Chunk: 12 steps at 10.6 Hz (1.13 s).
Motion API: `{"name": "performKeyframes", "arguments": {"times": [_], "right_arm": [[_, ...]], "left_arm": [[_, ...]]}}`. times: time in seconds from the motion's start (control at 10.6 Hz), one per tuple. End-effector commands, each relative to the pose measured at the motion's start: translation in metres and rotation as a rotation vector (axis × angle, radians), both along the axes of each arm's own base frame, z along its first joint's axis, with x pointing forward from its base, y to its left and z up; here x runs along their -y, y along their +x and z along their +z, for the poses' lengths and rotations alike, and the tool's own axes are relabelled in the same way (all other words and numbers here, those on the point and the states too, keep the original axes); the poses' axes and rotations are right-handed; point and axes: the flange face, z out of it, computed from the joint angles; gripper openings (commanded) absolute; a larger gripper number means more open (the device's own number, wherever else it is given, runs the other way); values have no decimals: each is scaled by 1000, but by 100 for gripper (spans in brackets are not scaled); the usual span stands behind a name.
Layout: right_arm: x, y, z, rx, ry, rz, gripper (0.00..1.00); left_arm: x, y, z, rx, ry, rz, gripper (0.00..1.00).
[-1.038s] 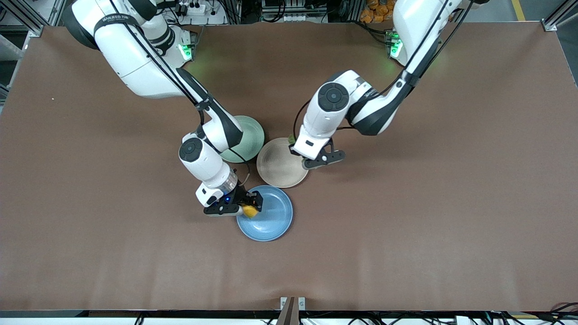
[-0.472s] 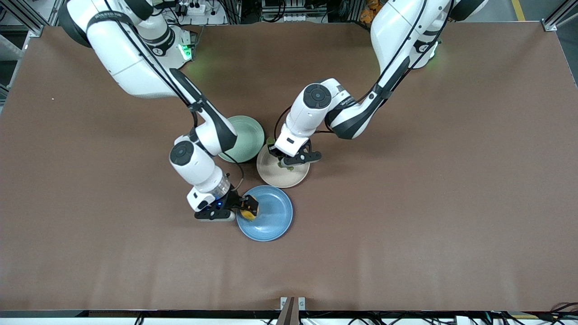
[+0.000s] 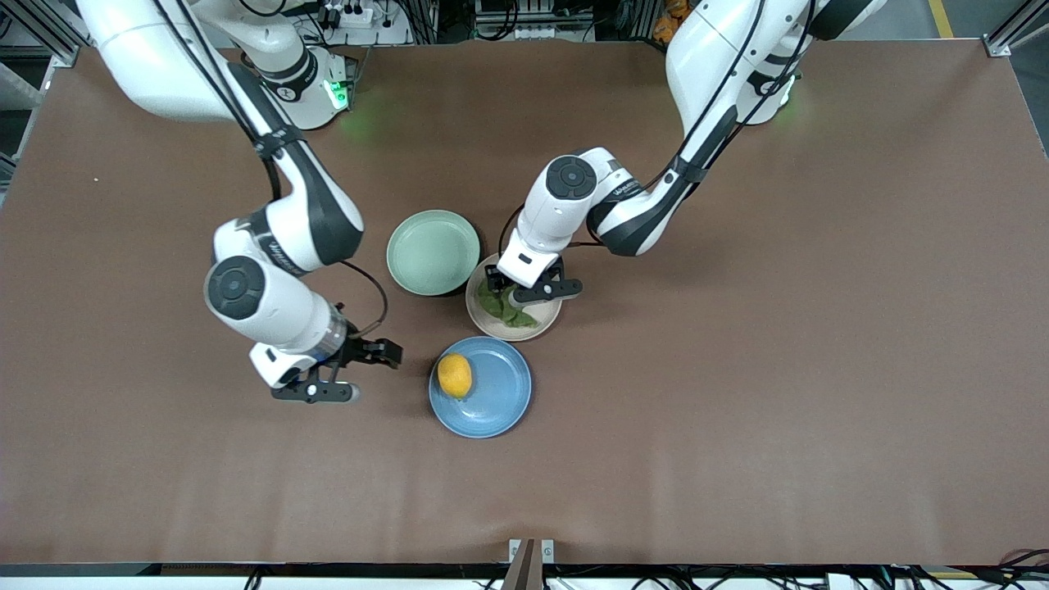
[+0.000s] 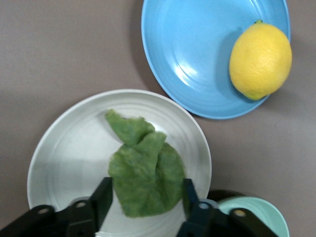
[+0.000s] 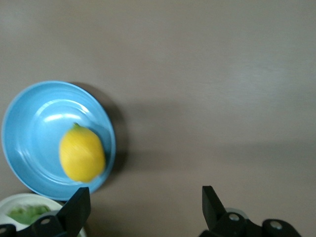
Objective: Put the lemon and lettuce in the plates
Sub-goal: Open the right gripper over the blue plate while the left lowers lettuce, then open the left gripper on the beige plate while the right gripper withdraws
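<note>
My left gripper (image 3: pixel 524 288) hangs just above the round beige-pink matte plate (image 3: pixel 485 321), jaws spread, one finger on each side of the dark green wrinkly lettuce leaf (image 4: pixel 145 168). The leaf lies crumpled on the plate's floor; in the left wrist view the fingers (image 4: pixel 101 197) flank it without visibly pinching it. I judge the leaf very light, limp and easily torn. If it must be taken again, grip the bunched, folded middle, not the thin ragged tip, and close gently; it may cling to a pad on release.

My right gripper (image 3: pixel 354 370) is over bare brown table (image 3: pixel 737 410), beside the round blue matte plate (image 3: pixel 500 410) toward the right arm's end, jaws spread and holding nothing. The small oval yellow-orange lemon (image 3: pixel 454 375) rests inside the blue plate, against the rim on that same side. I judge it firm, smooth-skinned and prone to roll; grip across the short waist, not the tapered ends, with moderate force.

The pale green round plate (image 3: pixel 433 251) stands beside the beige-pink one, farther from the front camera than the blue plate, and holds nothing.

Both items appear placed.
</note>
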Motion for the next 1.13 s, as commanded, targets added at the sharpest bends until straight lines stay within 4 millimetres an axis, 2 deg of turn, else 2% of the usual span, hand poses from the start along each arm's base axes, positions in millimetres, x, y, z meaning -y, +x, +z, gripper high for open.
{"name": "performKeyframes", "arguments": {"times": [0.0,0.09,0.28,0.38,0.47,0.75,0.94,1.04], "right_arm": [[51,0,16,-33,-28,69,100],[78,1,28,-44,-33,106,100],[113,-5,57,-70,-57,158,100],[138,-7,67,-83,-80,162,100],[154,-11,76,-106,-101,151,100],[193,-21,115,-107,-159,82,100],[203,-22,147,-55,-175,65,100],[204,-23,163,-67,-178,55,100]], "left_arm": [[-28,25,11,2,68,53,100],[-45,37,17,2,105,73,100],[-86,67,22,31,173,112,100],[-104,79,25,43,188,127,100],[-127,94,28,60,213,123,100],[-194,129,53,64,271,74,100],[-223,141,54,56,296,37,100],[-247,151,56,50,310,20,100]]}}
